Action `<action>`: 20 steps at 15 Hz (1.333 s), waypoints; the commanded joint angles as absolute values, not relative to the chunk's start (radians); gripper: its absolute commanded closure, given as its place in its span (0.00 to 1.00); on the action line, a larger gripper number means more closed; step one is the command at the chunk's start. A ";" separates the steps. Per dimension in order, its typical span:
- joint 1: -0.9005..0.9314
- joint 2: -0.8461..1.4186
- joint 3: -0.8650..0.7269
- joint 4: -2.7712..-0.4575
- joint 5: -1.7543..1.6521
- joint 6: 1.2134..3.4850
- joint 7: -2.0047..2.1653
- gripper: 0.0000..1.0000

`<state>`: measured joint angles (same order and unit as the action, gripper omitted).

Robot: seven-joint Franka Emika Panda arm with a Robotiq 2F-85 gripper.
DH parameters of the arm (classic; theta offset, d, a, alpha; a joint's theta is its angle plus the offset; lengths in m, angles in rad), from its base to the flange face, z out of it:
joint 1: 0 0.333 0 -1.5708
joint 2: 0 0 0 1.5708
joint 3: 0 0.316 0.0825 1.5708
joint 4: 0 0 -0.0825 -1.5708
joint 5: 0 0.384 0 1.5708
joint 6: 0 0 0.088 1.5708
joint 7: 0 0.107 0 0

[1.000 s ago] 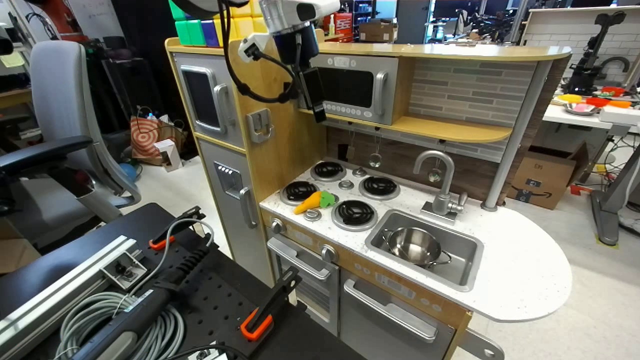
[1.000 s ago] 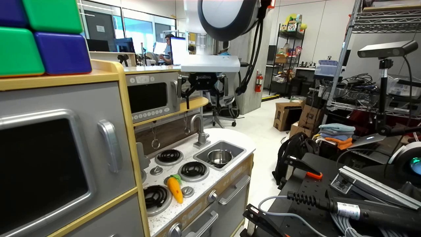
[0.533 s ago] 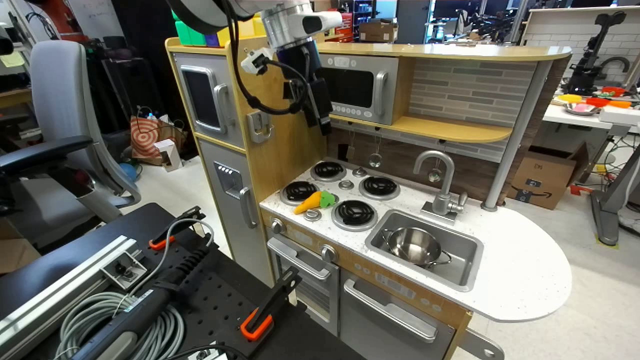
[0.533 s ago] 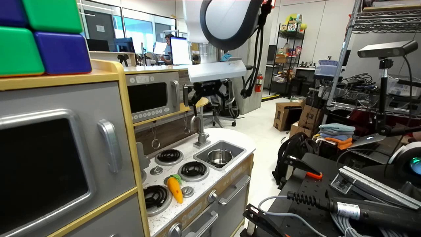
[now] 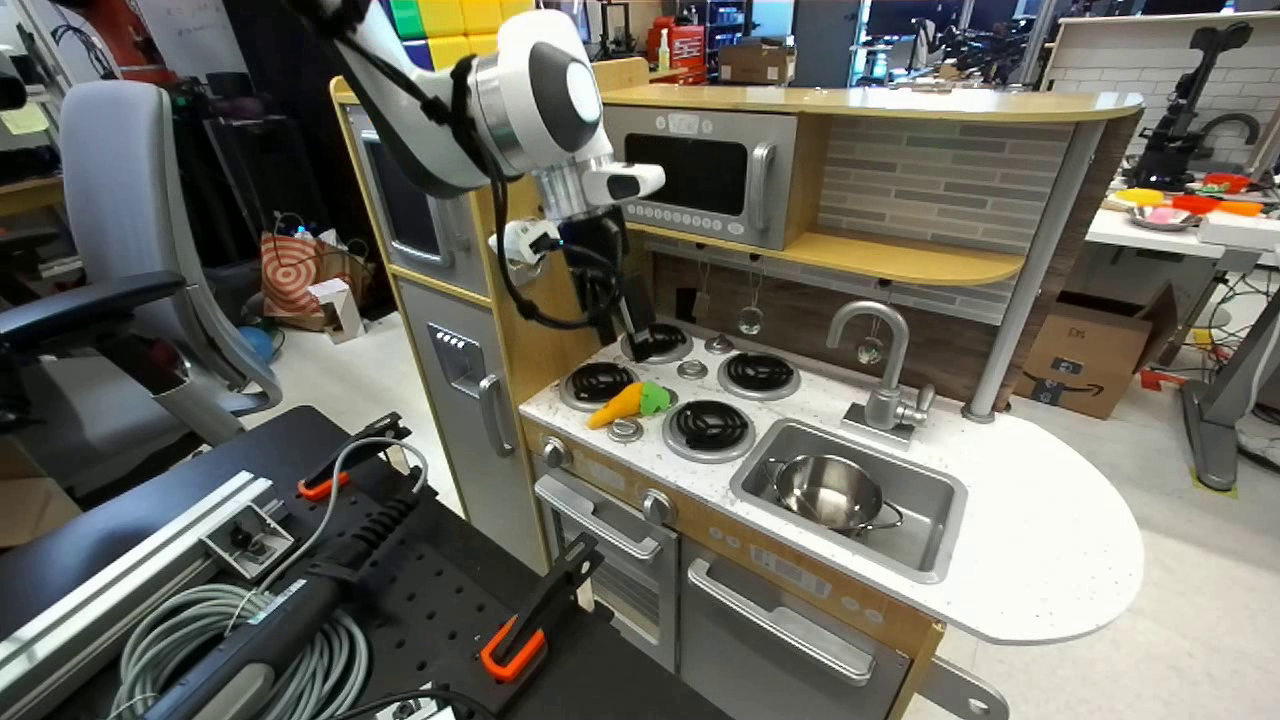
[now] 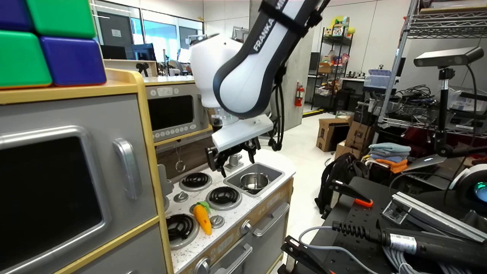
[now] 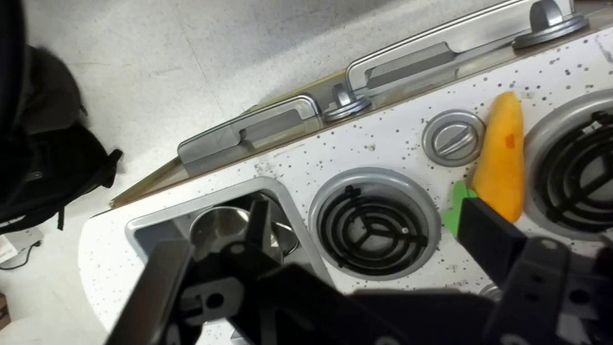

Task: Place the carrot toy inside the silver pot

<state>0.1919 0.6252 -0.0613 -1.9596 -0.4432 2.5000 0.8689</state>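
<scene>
- The arm (image 6: 247, 85) is the chief change: in both exterior views it reaches much lower than a second ago, with more of its length in sight.
- The gripper (image 6: 237, 166), level with the microwave (image 5: 705, 170) in the earliest frames, now hangs above the white counter (image 5: 1040, 520).
- Its jaws stand wide apart; in the wrist view a burner (image 7: 376, 225) shows in the gap between the fingers (image 7: 493, 239).
- In an exterior view the gripper's lower end now appears against the rear burner (image 5: 668, 342), which is in full sight half a second earlier.
- In an exterior view the white block (image 6: 242, 132) over the fingers slopes clearly, where a second ago it is almost level.
- The carrot toy (image 7: 502, 163) keeps its place in both exterior views. It lies on the counter, a knob (image 7: 453, 137) just beside it, between the burner in that gap and a further burner (image 7: 574, 167).
- In the wrist view one finger hides part of the toy's green leafy end; the exterior views show the gripper and the toy apart.
- The silver pot (image 5: 830, 490) is likewise unmoved, inside the sink (image 5: 925, 500).
- The faucet (image 6: 234, 160), fully visible a second ago in an exterior view, now shows there only at its lower part, the rest lying behind the gripper.
</scene>
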 commanded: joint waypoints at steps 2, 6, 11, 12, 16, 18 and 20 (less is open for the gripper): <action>0.193 0.826 -0.076 -1.844 -0.297 2.726 0.901 0.00; 0.151 0.921 -0.030 -1.807 -0.098 2.950 0.817 0.00; 0.205 0.912 -0.079 -1.825 -0.050 2.929 0.791 0.00; 0.210 0.916 -0.083 -1.819 -0.041 2.927 0.788 0.00; 0.232 0.948 -0.094 -1.777 0.015 2.911 0.759 0.00; 0.245 0.967 -0.099 -1.752 0.032 2.904 0.755 0.00; 0.271 0.997 -0.121 -1.714 0.044 2.896 0.769 0.00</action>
<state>0.2202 0.9370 -0.0790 -1.7975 -0.0072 2.9237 0.7826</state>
